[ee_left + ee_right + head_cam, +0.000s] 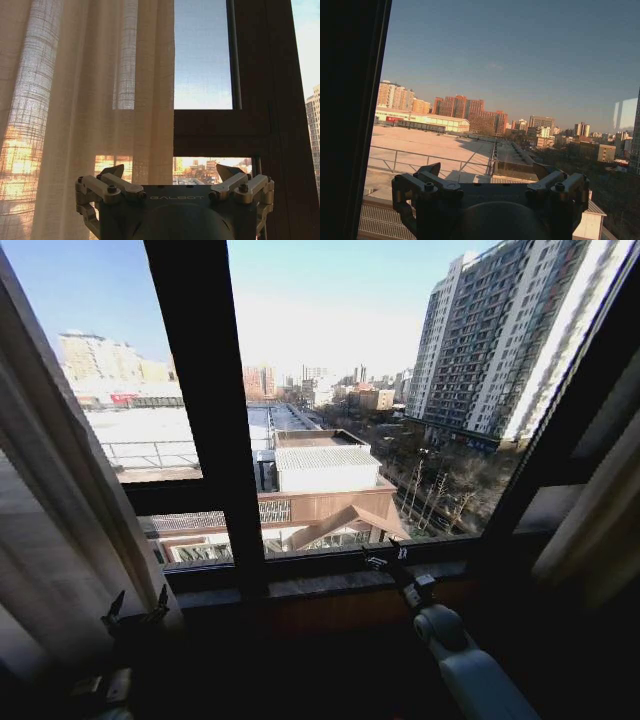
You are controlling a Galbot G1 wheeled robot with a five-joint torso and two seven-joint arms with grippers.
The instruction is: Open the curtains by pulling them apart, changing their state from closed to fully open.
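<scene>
Reaching toward window, right hand (387, 556) open, left hand (134, 609) open

curtains (60, 510) far left, window (330, 390) centre

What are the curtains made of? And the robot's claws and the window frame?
The curtains look like thin woven cloth, maybe linen: you can see a grid of threads and light glowing through. The left gripper looks like grey matte metal, with screws showing. The window frame looks dark brown and smooth; whether wood or painted metal is unclear.

The curtains (60, 510) run off the head view's left and right edges.
</scene>
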